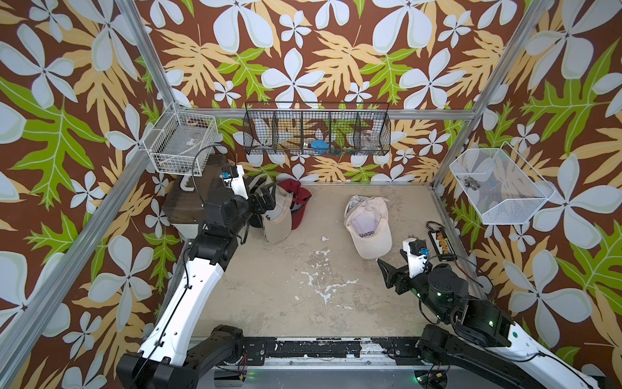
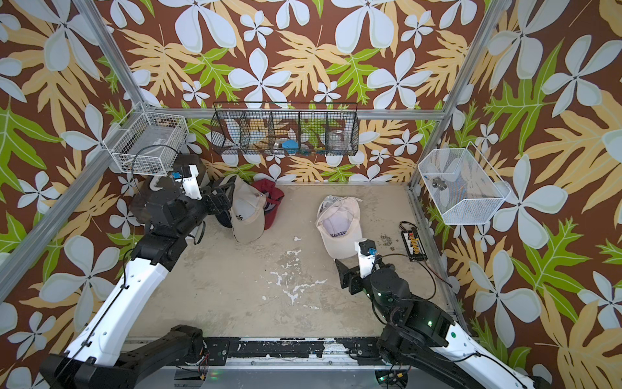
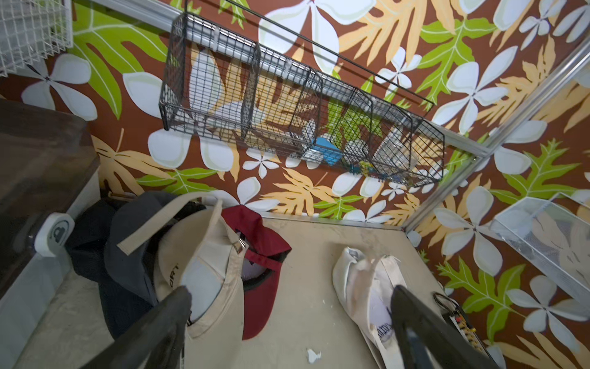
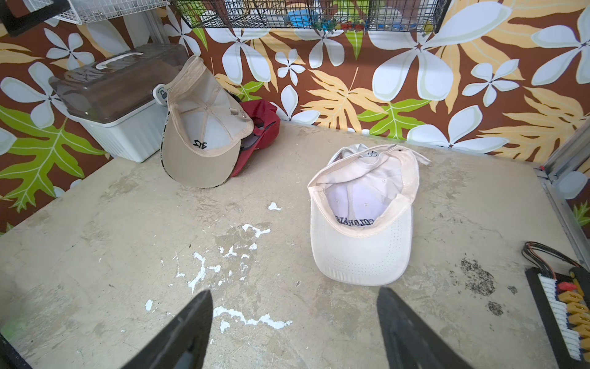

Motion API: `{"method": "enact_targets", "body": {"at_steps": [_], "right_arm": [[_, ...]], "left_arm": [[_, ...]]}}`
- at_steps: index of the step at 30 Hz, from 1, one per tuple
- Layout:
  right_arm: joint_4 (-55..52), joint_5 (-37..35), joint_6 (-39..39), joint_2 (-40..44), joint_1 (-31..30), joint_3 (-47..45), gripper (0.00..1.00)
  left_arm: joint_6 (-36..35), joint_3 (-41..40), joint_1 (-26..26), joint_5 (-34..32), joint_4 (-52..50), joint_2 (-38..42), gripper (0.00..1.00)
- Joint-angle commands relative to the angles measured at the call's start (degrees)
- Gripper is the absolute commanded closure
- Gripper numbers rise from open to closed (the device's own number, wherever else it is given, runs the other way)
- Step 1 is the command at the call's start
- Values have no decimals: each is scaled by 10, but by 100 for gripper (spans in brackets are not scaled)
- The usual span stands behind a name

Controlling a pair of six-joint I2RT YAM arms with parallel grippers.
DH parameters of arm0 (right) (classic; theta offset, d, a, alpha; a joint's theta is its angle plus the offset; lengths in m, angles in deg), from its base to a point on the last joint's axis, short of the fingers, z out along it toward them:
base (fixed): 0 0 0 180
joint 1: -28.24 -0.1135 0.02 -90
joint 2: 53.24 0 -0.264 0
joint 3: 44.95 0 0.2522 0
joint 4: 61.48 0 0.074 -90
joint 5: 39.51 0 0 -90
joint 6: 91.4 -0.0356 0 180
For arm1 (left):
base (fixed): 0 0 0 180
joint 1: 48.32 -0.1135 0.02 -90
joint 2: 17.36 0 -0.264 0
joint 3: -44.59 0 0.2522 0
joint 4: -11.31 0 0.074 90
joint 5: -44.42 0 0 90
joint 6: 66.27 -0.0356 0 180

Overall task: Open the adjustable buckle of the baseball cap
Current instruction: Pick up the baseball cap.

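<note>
The left gripper (image 3: 290,306) is up in the far left corner of the table (image 1: 286,286), right over the pile of caps. Its jaws stand wide apart and there is nothing between them. In the left wrist view one finger (image 3: 175,313) sits in front of the inside of the tan cap (image 3: 207,265); whether it touches the cloth cannot be told. The other finger hangs over by the white cap (image 3: 357,287).

The tan cap lies upside down with its brim toward the robot. It leans on a dark cap (image 3: 127,255) and partly covers a red cap (image 3: 261,255). Its small metal buckle (image 3: 240,246) shows on the back rim, just beside the red cap. A tan strap (image 3: 153,230) sticks out with its end free over the dark cap, well clear of the buckle. Whether the strap runs through the buckle further along cannot be told. To the left of the pile stands a box (image 4: 118,96) with a brown lid and a white base.

Over on the other side, the right gripper (image 4: 295,319) hovers well above the table, jaws spread wide and empty. The white cap is below and beyond its fingertips, also upside down with its brim toward the robot, alone in the middle right of the table. In the top right view the right gripper (image 1: 387,269) overlaps the edge of the brim. A black board of connectors (image 1: 442,242) lies by the right wall.
</note>
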Motion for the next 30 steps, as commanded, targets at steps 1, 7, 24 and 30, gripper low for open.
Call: {"method": "enact_targets", "body": {"at_steps": [1,7,24,30], "right_arm": [[-3,-19,-7,-4,0,10,17],[-41,-38,-8,-38,1,77,17],[-53,28,57,-194,198,161,11],[-22,204,23,-223,375,149,14]], "left_arm": [[26,-36,32,13,24,26,2],[17,-109,169,-77,23,51,2],[53,-238,293,-117,50,93,4],[61,-235,315,-113,65,80,4]]}}
